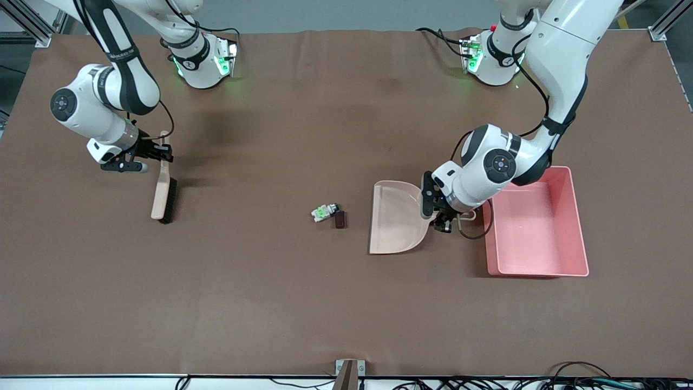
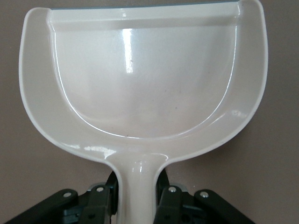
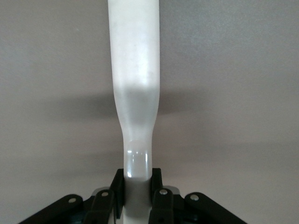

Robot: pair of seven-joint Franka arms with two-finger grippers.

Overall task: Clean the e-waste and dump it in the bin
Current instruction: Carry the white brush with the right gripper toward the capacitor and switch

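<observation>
Both tools are in hand, but no sweeping shows yet. The left gripper (image 1: 439,212) is clamped on the dustpan (image 1: 395,216) handle, pan resting beside the bin (image 1: 579,227), at its 9 o'clock side in the front view. The right gripper (image 1: 154,153) is clamped on the brush (image 1: 164,192) handle. The 2 e-waste (image 1: 328,214) pieces lie loose on the table (image 1: 270,303), at 9 o'clock from the pan's mouth. Sweeping, lifting and dumping all remain; the bin looks empty.
</observation>
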